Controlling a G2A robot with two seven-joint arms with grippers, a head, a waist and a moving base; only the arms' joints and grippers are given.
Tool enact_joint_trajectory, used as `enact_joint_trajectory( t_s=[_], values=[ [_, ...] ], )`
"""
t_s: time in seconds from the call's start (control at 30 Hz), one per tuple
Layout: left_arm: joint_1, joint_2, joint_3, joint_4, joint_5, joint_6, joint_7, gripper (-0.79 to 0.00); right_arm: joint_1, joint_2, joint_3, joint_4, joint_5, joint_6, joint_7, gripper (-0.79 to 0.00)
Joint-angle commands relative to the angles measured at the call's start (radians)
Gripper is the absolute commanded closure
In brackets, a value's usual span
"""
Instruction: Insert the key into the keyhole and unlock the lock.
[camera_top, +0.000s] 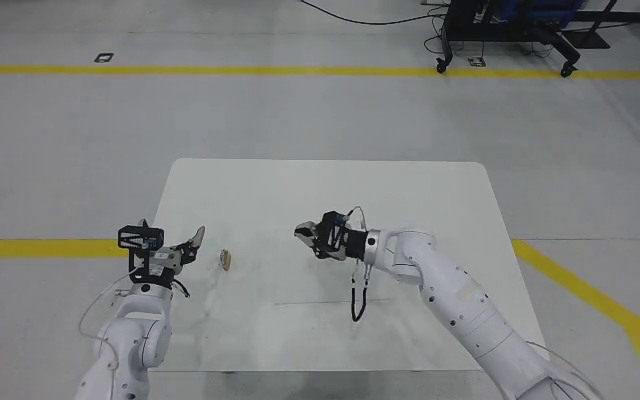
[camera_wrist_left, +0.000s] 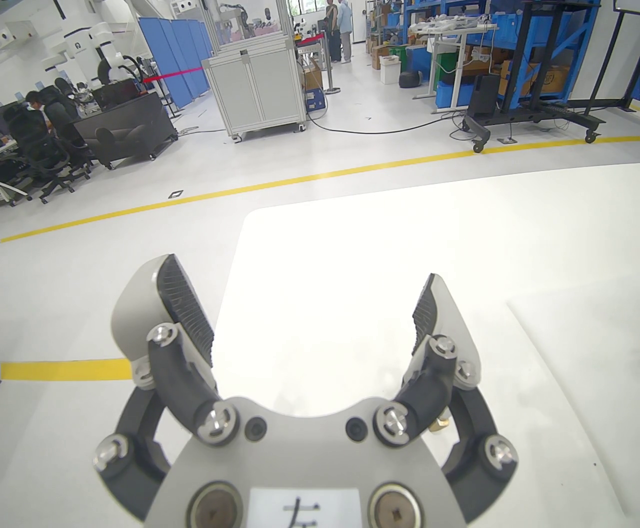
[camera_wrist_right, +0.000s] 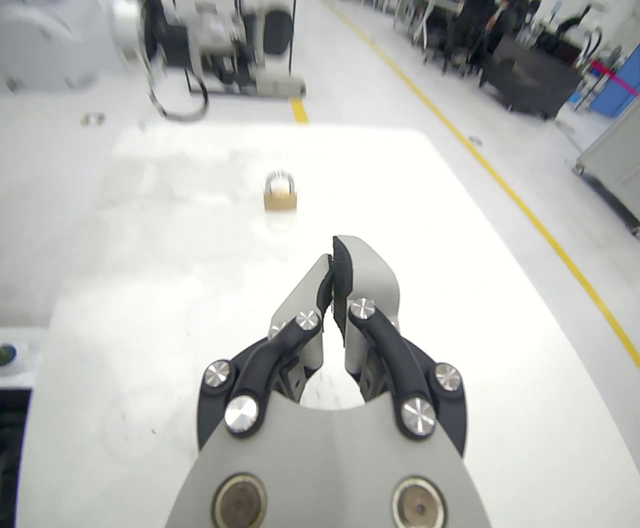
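Note:
A small brass padlock (camera_top: 227, 259) with a silver shackle stands on the white table (camera_top: 420, 190) near its left side, seen also as the padlock (camera_wrist_right: 280, 193). My left gripper (camera_top: 188, 245) hovers just left of it, open, with nothing between its ribbed pads (camera_wrist_left: 186, 305). A sliver of the brass padlock (camera_wrist_left: 440, 425) peeks out behind that gripper (camera_wrist_left: 300, 280). My right gripper (camera_top: 302, 233) is to the right of the padlock and pointed at it, fingers shut (camera_wrist_right: 335, 250). Whether anything thin is pinched between its pads I cannot tell.
A black cable (camera_top: 355, 295) hangs from the right forearm over the table's middle. The table's left edge (camera_top: 165, 215) lies close to the left gripper. Yellow floor tape (camera_top: 300, 70) runs behind the table; a wheeled rack (camera_top: 520, 30) stands far back.

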Motion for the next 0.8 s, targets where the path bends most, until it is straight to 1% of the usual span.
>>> enact_joint_trajectory(
  t_s=[0.0, 0.07, 0.27, 0.3, 0.37, 0.43, 0.47, 0.53, 0.6, 0.63, 0.67, 0.7, 0.73, 0.77],
  values=[
    [0.0, 0.0, 0.0, 0.0, 0.0, 0.0, 0.0, -0.785, -0.012, 0.005, 0.029, 0.01, 0.063, -0.066, -0.121, 0.0],
    [0.0, 0.0, 0.0, 0.0, 0.0, 0.0, 0.0, -0.785, -0.016, 0.008, 0.052, 0.029, 0.1, -0.103, -0.178, 0.0],
    [0.001, 0.0, 0.003, -0.002, 0.002, -0.01, 0.001, -0.785, -0.017, 0.009, 0.056, 0.03, 0.1, -0.104, -0.181, 0.0],
    [0.007, 0.001, 0.002, -0.01, 0.004, -0.033, 0.014, -0.785, -0.017, 0.009, 0.056, 0.03, 0.1, -0.104, -0.181, 0.0],
    [0.025, 0.0, -0.01, -0.031, 0.014, -0.016, 0.064, -0.785, -0.017, 0.009, 0.056, 0.03, 0.1, -0.104, -0.181, 0.0],
    [0.046, -0.002, -0.005, -0.074, 0.004, -0.029, 0.105, -0.785, -0.017, 0.009, 0.056, 0.03, 0.1, -0.104, -0.181, 0.0],
    [0.053, -0.003, 0.001, -0.089, -0.024, -0.053, 0.118, -0.785, -0.023, 0.008, 0.054, 0.027, 0.112, -0.101, -0.186, 0.0],
    [0.052, -0.004, 0.009, -0.111, -0.07, -0.1, 0.132, -0.785, -0.041, 0.002, 0.038, 0.043, 0.203, -0.152, -0.224, 0.0],
    [0.033, -0.006, 0.032, -0.125, -0.195, -0.206, 0.105, -0.785, -0.025, -0.006, 0.021, 0.092, 0.294, -0.192, -0.229, 0.0],
    [0.016, -0.007, 0.04, -0.125, -0.273, -0.259, 0.082, -0.785, -0.02, -0.011, 0.008, 0.11, 0.337, -0.22, -0.238, 0.0],
    [-0.003, -0.008, 0.057, -0.122, -0.38, -0.331, 0.051, -0.785, -0.011, -0.016, -0.001, 0.131, 0.366, -0.235, -0.238, 0.0],
    [-0.027, -0.008, 0.062, -0.107, -0.478, -0.385, 0.007, -0.785, -0.003, -0.02, -0.009, 0.146, 0.39, -0.242, -0.24, 0.0],
    [-0.054, -0.009, 0.072, -0.092, -0.59, -0.432, -0.033, -0.785, -0.001, -0.025, -0.018, 0.156, 0.424, -0.265, -0.256, 0.0],
    [-0.08, -0.009, 0.076, -0.072, -0.684, -0.463, -0.072, -0.785, 0.001, -0.029, -0.028, 0.162, 0.451, -0.265, -0.268, 0.0]
  ],
)
